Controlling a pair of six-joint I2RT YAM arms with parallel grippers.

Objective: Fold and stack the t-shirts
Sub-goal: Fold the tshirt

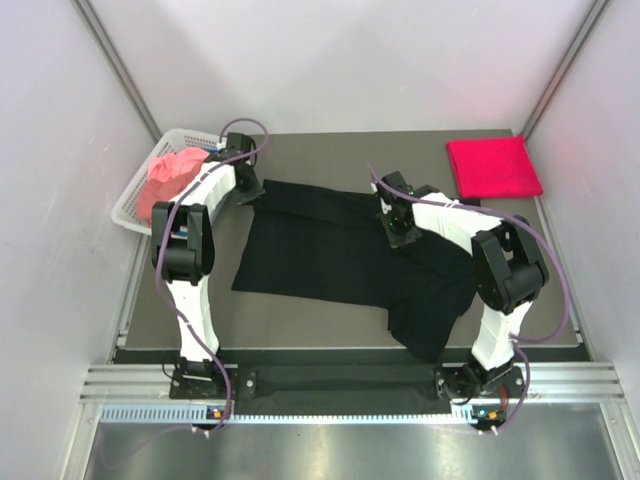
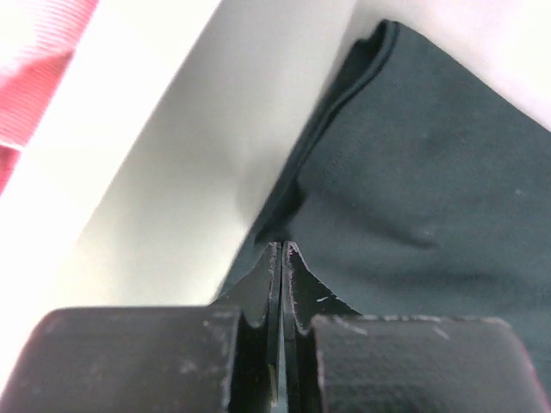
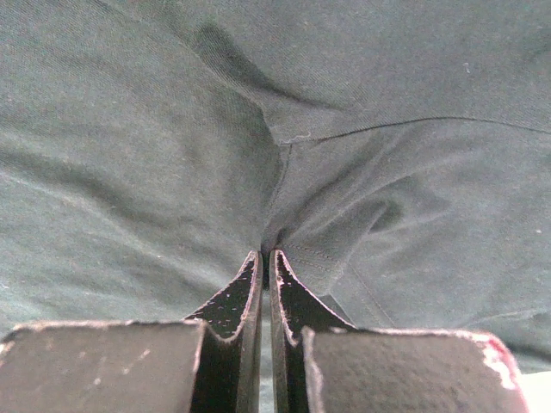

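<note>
**Operator:** Report task status.

**Technician:** One item is complete. The red t-shirt lies folded into a flat rectangle at the far right corner of the table. Nothing is stacked on it.

**Operator:** Item in work?

**Technician:** The black t-shirt. It lies spread across the middle of the table, mostly flat, with its near right portion rumpled. Its far side is already folded over onto the body.

**Operator:** End effector states?

**Technician:** The left end effector is at the shirt's far left corner, just beside the basket. Its jaws are together and pinch the cloth edge. The right end effector is on the shirt's far right area. Its jaws are also together, and the cloth puckers into them.

**Operator:** Remaining work?

**Technician:** By my assessment, most of it. The black t-shirt needs folding and stacking. A pink t-shirt sits bunched in the basket, unfolded. Further contents of the basket cannot be made out.
</note>
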